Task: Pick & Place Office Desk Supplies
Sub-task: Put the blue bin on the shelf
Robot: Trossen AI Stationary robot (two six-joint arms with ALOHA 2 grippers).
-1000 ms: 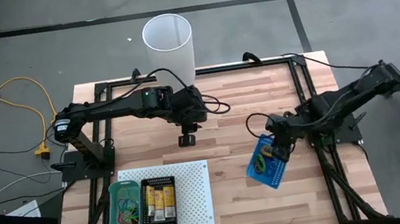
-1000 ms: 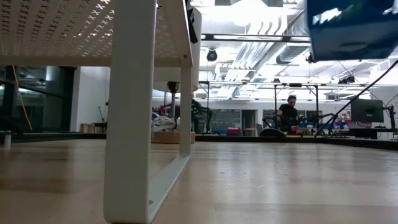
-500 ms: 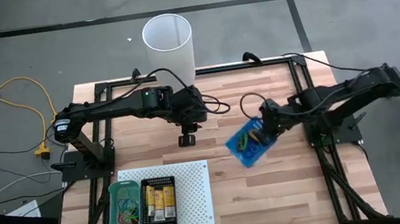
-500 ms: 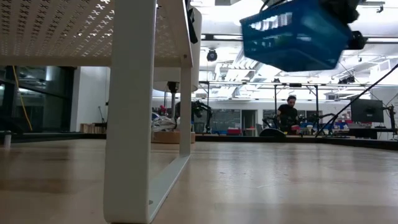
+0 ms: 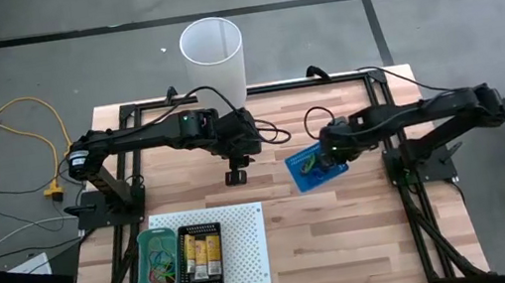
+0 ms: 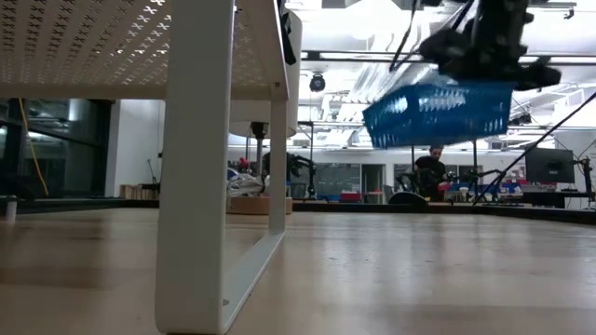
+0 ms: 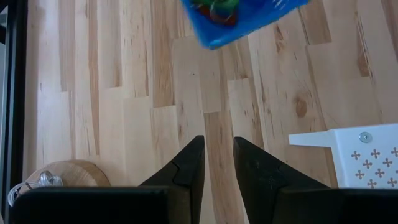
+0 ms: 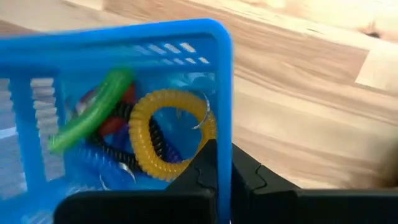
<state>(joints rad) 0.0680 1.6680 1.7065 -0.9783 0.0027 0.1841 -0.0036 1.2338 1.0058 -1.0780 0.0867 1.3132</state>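
A blue slotted basket (image 5: 315,168) hangs over the middle right of the table with my right gripper (image 5: 327,153) shut on it. Inside it lie coiled loops: a green one (image 8: 93,115), a yellow one (image 8: 171,134), and black and red ones beneath. In the low view the basket (image 6: 438,113) is well above the wood. My left gripper (image 5: 236,176) hovers over the table's far middle, to the left of the basket. Its fingers (image 7: 217,142) are a little apart with nothing between them. My right gripper grips the blue basket's wall at its top rim (image 8: 224,118), near a corner. One finger is inside the basket and one outside. The fingers come from above, pointing steeply down. The basket hangs below them, clear of the table and slightly tilted.
A white perforated board (image 5: 243,248) stands on legs at the near left. It carries a green basket (image 5: 158,259) of loops and a black tray (image 5: 201,255) of yellow packets. A tall white cylinder (image 5: 214,57) stands beyond the far edge. The board's leg (image 6: 196,186) fills the low view's left.
My right gripper has carried the blue basket from the near right toward the table's far edge and middle, sinking a little and rolling its wrist. The basket has turned about and now hangs closer to level. It stays clear of the table.
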